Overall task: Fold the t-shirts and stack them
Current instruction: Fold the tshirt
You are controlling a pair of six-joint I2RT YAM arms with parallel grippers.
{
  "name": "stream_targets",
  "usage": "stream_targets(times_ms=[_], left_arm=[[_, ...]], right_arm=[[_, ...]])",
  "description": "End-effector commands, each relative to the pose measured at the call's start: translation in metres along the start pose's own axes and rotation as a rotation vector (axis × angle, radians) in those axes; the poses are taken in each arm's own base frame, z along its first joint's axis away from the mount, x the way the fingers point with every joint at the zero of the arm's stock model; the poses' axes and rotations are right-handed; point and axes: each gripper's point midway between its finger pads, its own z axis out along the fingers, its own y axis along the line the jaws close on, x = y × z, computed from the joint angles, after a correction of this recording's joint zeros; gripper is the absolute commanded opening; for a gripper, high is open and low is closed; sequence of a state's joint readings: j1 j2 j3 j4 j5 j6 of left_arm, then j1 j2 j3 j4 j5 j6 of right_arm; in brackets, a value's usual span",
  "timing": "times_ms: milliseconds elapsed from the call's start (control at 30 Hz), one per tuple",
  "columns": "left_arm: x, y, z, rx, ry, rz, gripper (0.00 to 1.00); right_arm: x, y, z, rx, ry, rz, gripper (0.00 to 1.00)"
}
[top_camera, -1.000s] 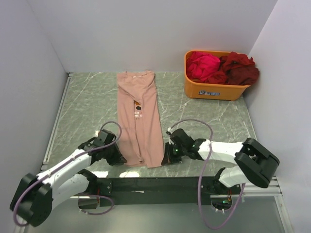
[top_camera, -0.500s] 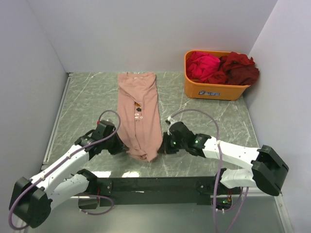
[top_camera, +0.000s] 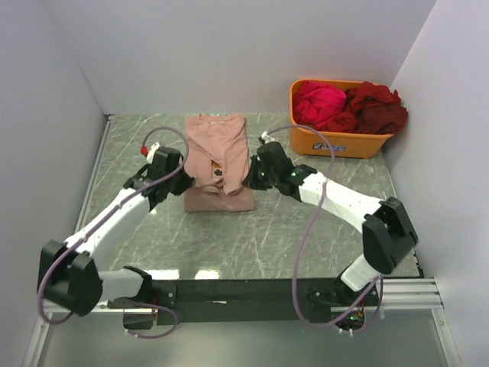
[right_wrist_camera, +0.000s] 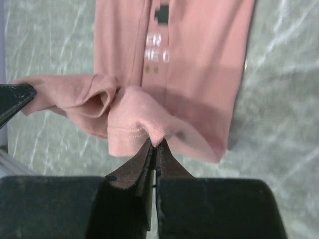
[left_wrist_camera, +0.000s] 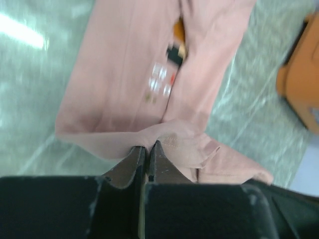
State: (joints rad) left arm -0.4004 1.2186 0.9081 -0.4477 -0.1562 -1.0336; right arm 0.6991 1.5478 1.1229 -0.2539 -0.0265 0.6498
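Left gripper (left_wrist_camera: 147,148) and right gripper (right_wrist_camera: 155,143): each clenched on the near hem of the pink t-shirt (top_camera: 218,145), which I see doubled back over its chest on the table (top_camera: 306,229). Tub (top_camera: 306,141), far right: magenta and dark red t-shirts (top_camera: 348,107); sticker (top_camera: 334,147) unreadable. Chest lettering (right_wrist_camera: 157,47): wrist views only, too blurred to read.

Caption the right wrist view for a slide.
Right claw pinches the hem of the salmon-pink t-shirt above the green marbled table.

pink t-shirt (top_camera: 218,141): 1 | orange tub (top_camera: 336,144): 1 | left gripper (left_wrist_camera: 148,148), right gripper (right_wrist_camera: 154,143): 2
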Motion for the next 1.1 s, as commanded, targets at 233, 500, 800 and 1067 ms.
stream_targets(times_ms=[233, 500, 800, 1067], left_arm=[[-0.063, -0.023, 0.052, 0.054, -0.069, 0.041, 0.01], [-0.078, -0.034, 0.089, 0.099, -0.031, 0.066, 0.01], [-0.081, -0.03, 0.132, 0.076, 0.034, 0.084, 0.22], [-0.102, -0.045, 0.128, 0.126, 0.03, 0.099, 0.99]], right_arm=[[-0.068, -0.014, 0.048, 0.074, -0.069, 0.008, 0.0], [-0.087, -0.017, 0.079, 0.047, -0.059, 0.028, 0.01], [-0.09, -0.037, 0.111, 0.064, -0.035, 0.086, 0.05], [-0.116, -0.026, 0.118, -0.003, -0.029, 0.04, 0.67]])
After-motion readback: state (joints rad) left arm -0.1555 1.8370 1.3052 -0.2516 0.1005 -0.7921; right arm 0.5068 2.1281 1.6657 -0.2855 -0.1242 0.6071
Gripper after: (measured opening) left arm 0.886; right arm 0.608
